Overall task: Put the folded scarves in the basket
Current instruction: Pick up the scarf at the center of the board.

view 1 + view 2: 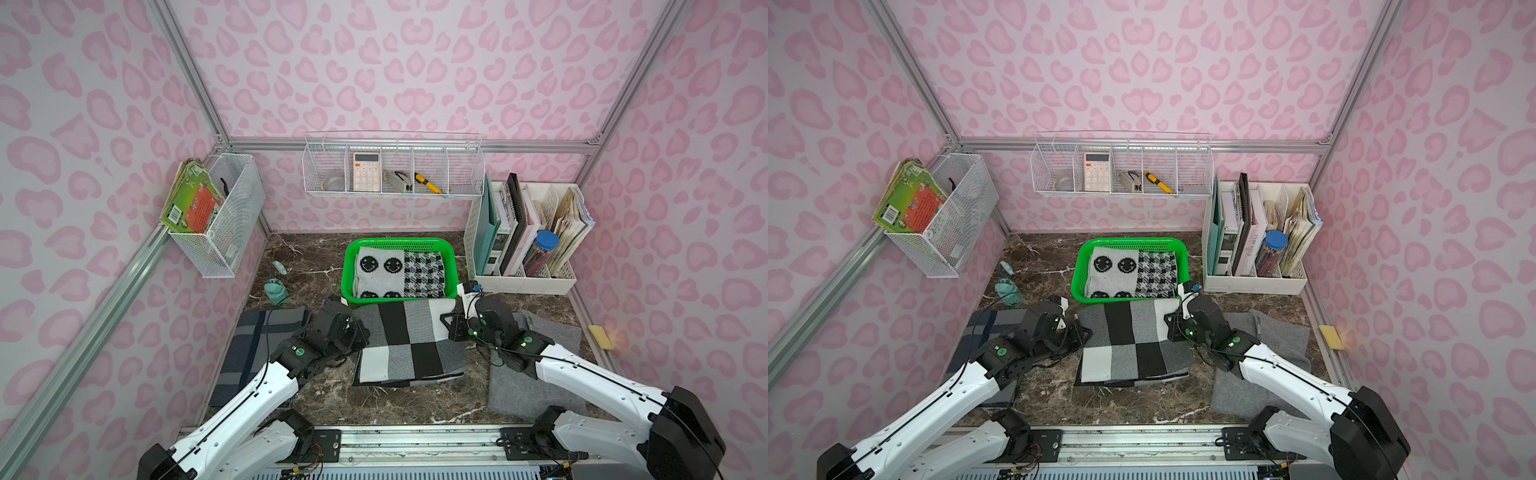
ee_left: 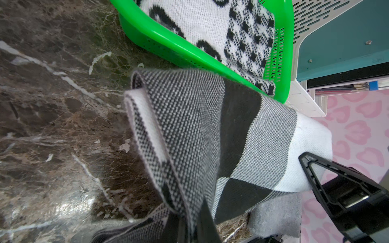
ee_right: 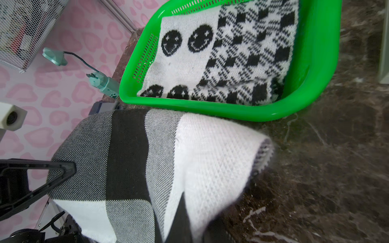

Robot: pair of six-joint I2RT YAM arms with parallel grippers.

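Checked black, grey and white, your folded scarf (image 1: 409, 345) is held up just before the green basket (image 1: 398, 241). Its far edge is raised by the rim, with your left fingers (image 1: 360, 332) and right fingers (image 1: 447, 328) clamped on its corners.

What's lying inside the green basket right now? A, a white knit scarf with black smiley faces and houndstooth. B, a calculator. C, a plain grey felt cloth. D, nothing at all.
A: the green basket holds the smiley-face scarf, while the checked scarf is outside it, by its near rim.
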